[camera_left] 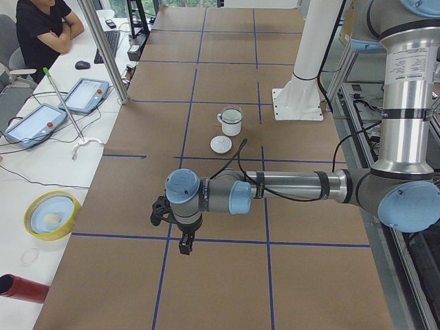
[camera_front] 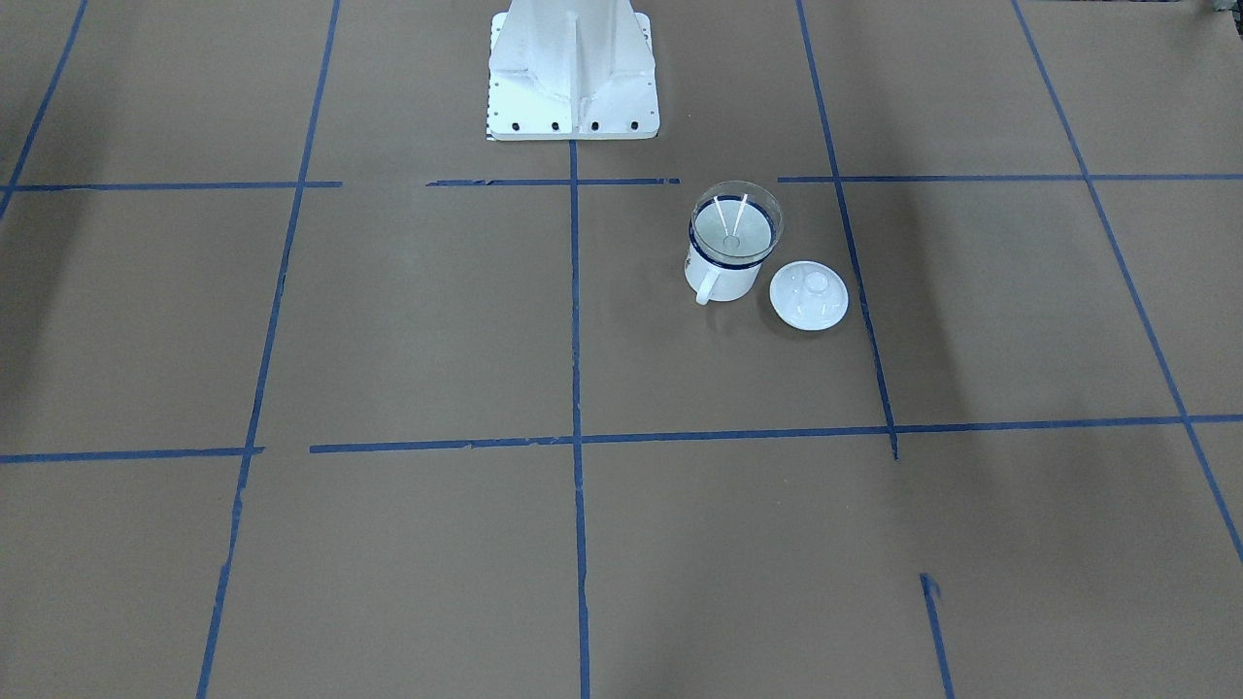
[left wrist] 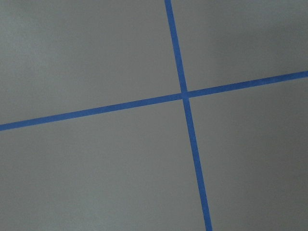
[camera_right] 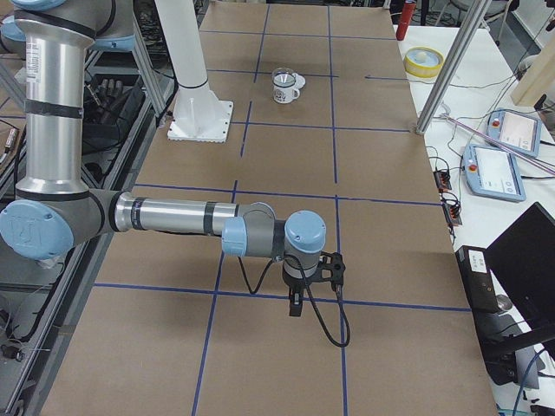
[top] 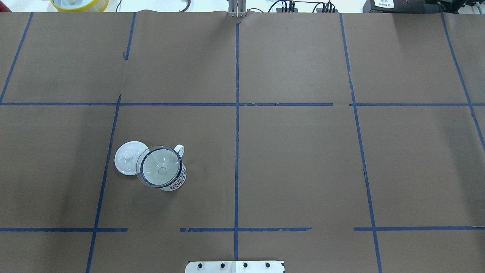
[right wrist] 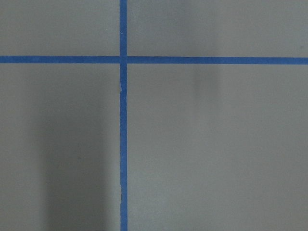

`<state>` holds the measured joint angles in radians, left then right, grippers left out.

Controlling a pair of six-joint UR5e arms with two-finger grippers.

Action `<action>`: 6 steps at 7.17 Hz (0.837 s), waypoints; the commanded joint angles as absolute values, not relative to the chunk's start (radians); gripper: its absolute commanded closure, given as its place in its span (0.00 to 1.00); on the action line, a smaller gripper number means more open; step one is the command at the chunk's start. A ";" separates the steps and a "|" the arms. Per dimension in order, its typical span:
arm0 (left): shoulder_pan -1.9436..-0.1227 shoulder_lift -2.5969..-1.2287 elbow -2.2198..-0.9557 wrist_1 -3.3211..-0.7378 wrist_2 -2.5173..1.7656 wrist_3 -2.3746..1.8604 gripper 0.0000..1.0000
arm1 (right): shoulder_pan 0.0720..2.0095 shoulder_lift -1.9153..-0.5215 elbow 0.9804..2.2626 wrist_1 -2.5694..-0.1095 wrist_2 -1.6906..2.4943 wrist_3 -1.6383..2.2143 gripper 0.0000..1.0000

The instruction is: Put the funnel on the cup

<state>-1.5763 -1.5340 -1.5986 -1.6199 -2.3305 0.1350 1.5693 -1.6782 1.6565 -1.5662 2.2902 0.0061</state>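
Brown paper tabletop with blue tape grid, clear funnel atop white enamel mug. We cannot tell left gripper or right gripper finger spacing.

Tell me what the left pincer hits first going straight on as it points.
Probably the paper-covered table, near a blue tape crossing: the left pincer points down and its wrist view shows nothing else below.

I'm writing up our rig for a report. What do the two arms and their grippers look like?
Both the left arm and right arm have silver metal tubes, grey joint housings and light blue caps. A black cable loops from each wrist. The left gripper and right gripper are small and black. The left arm's upper tube bears a white printed label.
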 commanded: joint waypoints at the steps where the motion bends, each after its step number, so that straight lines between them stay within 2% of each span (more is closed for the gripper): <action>1: -1.577 -1.534 -1.603 -1.618 -2.330 0.135 0.00 | 1.569 -1.678 1.657 -1.566 2.290 0.006 0.00; 6: -1.608 -1.534 -1.602 -1.617 -2.327 0.135 0.00 | 1.569 -1.678 1.657 -1.566 2.290 0.006 0.00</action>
